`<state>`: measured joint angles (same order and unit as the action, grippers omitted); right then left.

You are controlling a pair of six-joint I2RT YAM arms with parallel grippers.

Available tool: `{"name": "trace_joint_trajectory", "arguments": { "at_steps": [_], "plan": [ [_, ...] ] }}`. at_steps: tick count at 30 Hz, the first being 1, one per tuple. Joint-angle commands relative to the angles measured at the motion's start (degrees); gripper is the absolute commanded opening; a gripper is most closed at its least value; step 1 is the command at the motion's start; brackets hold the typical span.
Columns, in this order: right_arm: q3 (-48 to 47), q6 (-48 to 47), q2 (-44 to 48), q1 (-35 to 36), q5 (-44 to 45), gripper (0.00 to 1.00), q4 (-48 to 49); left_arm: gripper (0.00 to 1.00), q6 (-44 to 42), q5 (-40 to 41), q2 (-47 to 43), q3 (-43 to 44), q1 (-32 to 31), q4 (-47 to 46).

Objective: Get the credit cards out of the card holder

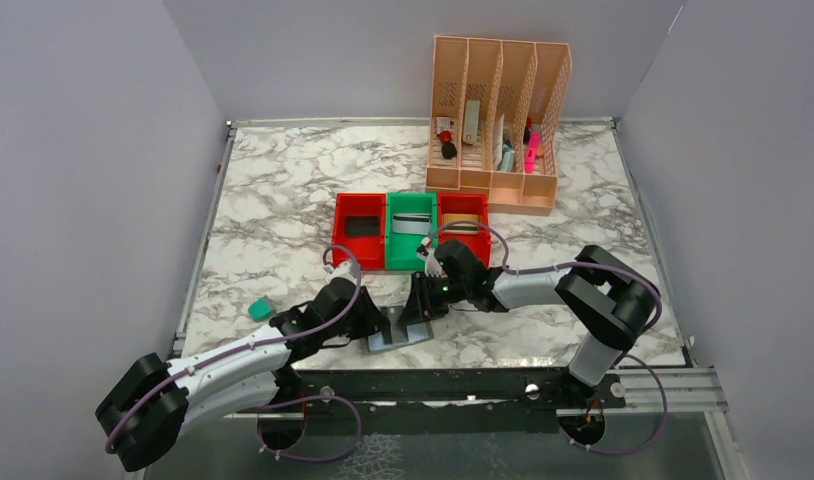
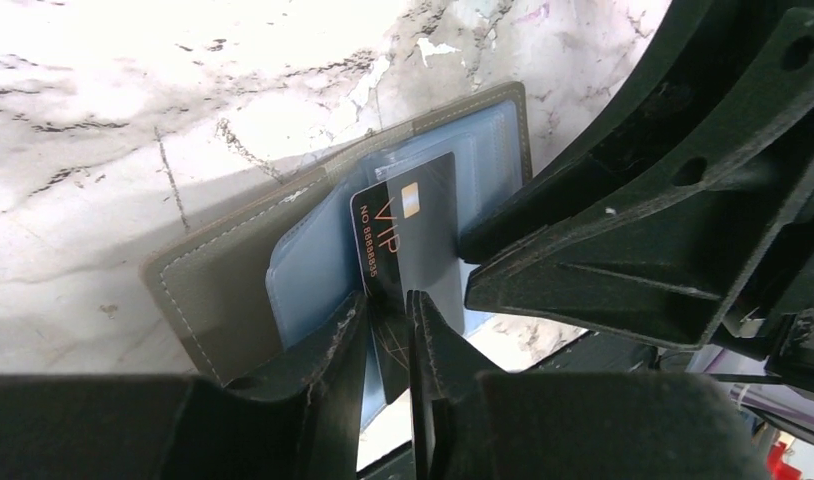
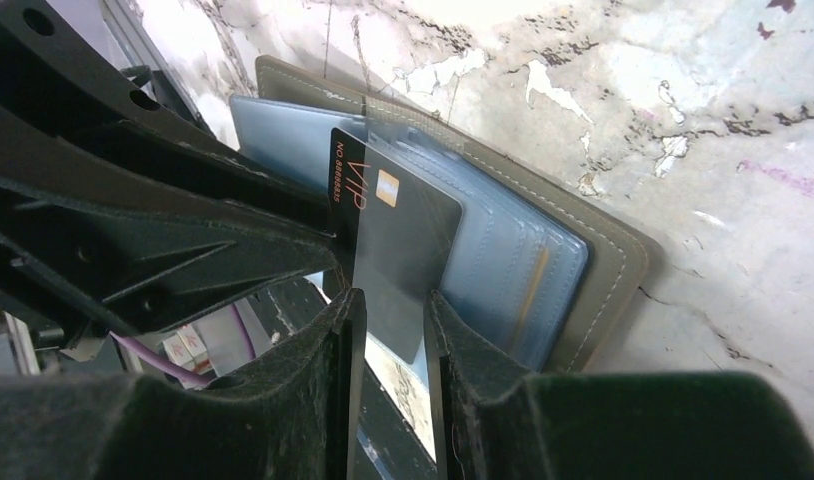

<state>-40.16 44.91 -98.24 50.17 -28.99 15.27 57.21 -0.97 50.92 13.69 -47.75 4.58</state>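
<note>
Nearest the arms' bases, at the front edge of the marble surface (image 1: pixel 283 190), the card holder (image 2: pixel 223 290) lies spread open with its blue-grey pockets facing up. The black card (image 2: pixel 408 235), marked VIP, stands part-way out of a pocket. The left claw (image 2: pixel 386 300) is narrowed to a slit and the card's near end runs into that slit, but it is not pinched there. The right claw (image 3: pixel 393 296) comes in from the opposite side with its fingers a little apart, one on each side of the same card. Whether its pads actually bite cannot be told. The step in hand looks like drawing this card free of its pocket. The next move probably calls for a steady pull along the pocket's line by one claw, while the holder is kept from lifting or sliding with the card. Farther back sit a red bin (image 1: pixel 375 248) and a green bin (image 1: pixel 403 255), and beyond them, at the far edge, the peach organiser (image 1: pixel 498 130).
</note>
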Motion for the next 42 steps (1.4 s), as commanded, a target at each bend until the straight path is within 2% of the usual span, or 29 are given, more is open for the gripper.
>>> {"name": "trace_joint_trajectory", "arguments": {
  "at_steps": [1,7,16,23,31,42],
  "plan": [
    [2.59,2.42,-2.61,0.28,2.52,0.33,-0.76,0.25,1.60,-3.04,0.21,-0.50,-0.29,-5.83],
    [2.76,3.35,-2.55,0.28,3.74,0.33,-1.41,0.24,4.35,-4.09,0.16,-3.45,-0.27,-10.36],
    [2.32,3.51,-2.98,0.28,4.45,0.32,-2.20,0.14,4.60,-3.12,-1.61,-3.77,-0.25,-8.76],
    [2.02,3.34,-2.49,0.28,5.77,0.32,-3.60,0.15,3.50,-1.34,-2.80,-2.58,-0.32,-4.98],
    [1.70,3.17,-2.53,0.28,5.94,0.32,-4.19,0.14,3.34,-1.49,-2.41,-2.53,-0.31,-5.63],
    [1.13,3.08,-2.06,0.27,8.34,0.31,-7.07,0.00,1.01,1.27,-3.93,0.43,-0.26,0.68]
  ]
}}
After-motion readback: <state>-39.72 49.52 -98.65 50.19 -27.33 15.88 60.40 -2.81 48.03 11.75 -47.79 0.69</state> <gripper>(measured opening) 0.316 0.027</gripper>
